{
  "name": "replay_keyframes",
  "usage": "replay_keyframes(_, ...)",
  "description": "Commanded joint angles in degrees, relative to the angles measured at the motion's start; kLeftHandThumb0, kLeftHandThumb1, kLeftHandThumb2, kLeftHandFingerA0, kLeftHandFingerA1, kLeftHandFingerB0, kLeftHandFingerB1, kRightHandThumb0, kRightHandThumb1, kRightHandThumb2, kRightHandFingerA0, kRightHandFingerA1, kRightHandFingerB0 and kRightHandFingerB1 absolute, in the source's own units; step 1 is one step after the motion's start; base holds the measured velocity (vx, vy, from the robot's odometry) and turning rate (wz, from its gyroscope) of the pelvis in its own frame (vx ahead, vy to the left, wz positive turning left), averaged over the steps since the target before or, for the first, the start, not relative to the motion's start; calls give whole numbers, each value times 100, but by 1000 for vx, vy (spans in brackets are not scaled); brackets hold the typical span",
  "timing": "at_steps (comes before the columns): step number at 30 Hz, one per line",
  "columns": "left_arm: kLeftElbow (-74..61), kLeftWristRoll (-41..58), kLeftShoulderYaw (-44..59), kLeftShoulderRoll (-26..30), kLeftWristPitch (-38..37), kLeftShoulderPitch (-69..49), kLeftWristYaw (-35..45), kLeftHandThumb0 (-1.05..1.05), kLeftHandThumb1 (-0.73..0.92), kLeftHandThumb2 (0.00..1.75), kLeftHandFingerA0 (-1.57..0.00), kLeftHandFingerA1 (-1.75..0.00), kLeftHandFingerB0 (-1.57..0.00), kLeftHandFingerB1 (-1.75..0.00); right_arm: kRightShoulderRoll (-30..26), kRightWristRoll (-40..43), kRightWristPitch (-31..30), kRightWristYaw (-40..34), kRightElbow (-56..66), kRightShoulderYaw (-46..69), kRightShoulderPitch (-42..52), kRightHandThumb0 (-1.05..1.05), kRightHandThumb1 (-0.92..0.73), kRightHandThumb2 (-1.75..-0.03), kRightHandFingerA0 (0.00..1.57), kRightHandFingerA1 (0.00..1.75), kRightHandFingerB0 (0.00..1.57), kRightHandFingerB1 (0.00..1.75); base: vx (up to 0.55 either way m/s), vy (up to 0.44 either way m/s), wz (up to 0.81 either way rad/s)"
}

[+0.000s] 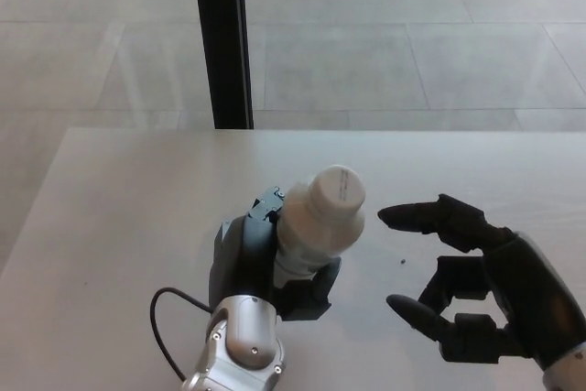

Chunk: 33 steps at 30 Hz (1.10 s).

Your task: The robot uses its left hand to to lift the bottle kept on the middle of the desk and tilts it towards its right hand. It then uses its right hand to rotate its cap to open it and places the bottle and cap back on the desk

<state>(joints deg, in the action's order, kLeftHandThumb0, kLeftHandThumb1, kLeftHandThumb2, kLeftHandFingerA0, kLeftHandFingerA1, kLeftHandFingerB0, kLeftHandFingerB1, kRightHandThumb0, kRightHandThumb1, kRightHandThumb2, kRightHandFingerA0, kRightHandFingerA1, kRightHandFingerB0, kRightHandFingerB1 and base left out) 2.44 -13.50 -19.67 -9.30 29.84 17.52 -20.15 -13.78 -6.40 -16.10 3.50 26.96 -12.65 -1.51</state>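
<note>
Left hand [261, 263] wrapped around white bottle [311, 226], cap [335, 191] tilted toward right hand [476, 295]; right hand spread, empty, near cap, apart from it.

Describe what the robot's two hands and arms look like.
The left hand is dark grey-black and blocky, on a rounded silver wrist with small screws; a thin black cable loops beside it. The right hand is matte black, with thick segmented fingers ending in rounded tips.

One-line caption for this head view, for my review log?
Left hand holds the white bottle tilted, cap on; the open right hand waits beside it above the desk.
</note>
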Motion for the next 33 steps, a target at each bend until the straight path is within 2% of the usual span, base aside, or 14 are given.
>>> replay_keyframes(1,-34,-229,-40,-11,154,-120,54,0,63,126,-101,-175,-69,-175,93,-378,-241,-136,-71,50,-152,-76,-56,-58,96,128,21,61,0,0,0)
replay_keyframes(8,-56,-302,-14,-12,225,-143,102,0,63,128,-100,-175,-68,-175,452,-477,-477,-299,-162,335,-451,-75,-56,-59,97,136,20,61,0,0,0)
replay_keyframes(10,-5,-301,-4,-1,138,-154,116,0,66,134,-103,-175,-82,-151,475,-630,-361,-333,-202,251,-545,-76,-56,-58,101,129,22,62,0,0,0)
replay_keyframes(19,21,-390,-19,-87,185,-148,90,-1,63,123,-98,-175,-68,-173,684,-846,-461,-284,-229,-162,-432,-75,-55,-58,101,130,24,63,0,0,0)
replay_keyframes(21,65,-532,-101,-89,311,-73,60,-9,67,103,-126,-158,-76,-109,658,-954,-415,-234,-215,-330,-330,-76,-55,-58,101,132,25,65,0,0,0)
replay_keyframes(22,69,-585,-101,-122,375,-56,3,-6,72,87,-90,-175,-56,-86,669,-942,-447,-205,-190,-376,-309,-75,-55,-58,102,132,25,64,0,0,0)
replay_keyframes(23,59,-616,-100,-148,316,-91,-52,-5,74,81,-86,-175,-55,-82,641,-1003,-422,-195,-191,-446,-292,-75,-55,-58,103,132,26,64,0,0,0)
replay_keyframes(25,75,-562,3,-267,330,-96,-99,-2,71,89,-86,-175,-59,-97,575,-1104,-305,-186,-221,-535,-292,-76,-56,-58,104,130,26,66,0,0,0)
replay_keyframes(26,94,-566,21,-285,292,-102,-89,0,67,104,-87,-175,-65,-135,572,-1127,-306,-178,-215,-573,-297,-77,-56,-58,105,127,27,65,0,0,0)
replay_keyframes(27,115,-553,28,-305,218,-125,-79,1,63,111,-119,-151,-86,-124,580,-1171,-289,-174,-201,-640,-295,-77,-56,-58,106,127,29,65,0,0,0)
replay_keyframes(30,111,-544,27,-290,191,-144,17,-9,64,105,-122,-153,-82,-120,624,-1195,-313,-174,-227,-679,-354,-75,-56,-57,105,126,30,65,0,0,0)
replay_keyframes(31,139,-555,20,-280,151,-144,12,-1,70,98,-83,-175,-65,-122,629,-1195,-300,-171,-255,-675,-387,-75,-42,-94,109,119,25,63,0,0,0)
replay_keyframes(32,183,-576,-1,-250,108,-136,29,1,66,105,-83,-175,-59,-151,635,-1213,-270,-173,-313,-674,-450,-78,-56,-58,107,126,30,67,0,0,0)
replay_keyframes(33,186,-584,-15,-227,157,-119,82,0,66,106,-112,-149,-66,-102,630,-1262,-278,-179,-338,-686,-487,-78,-44,-95,108,118,28,65,0,0,0)
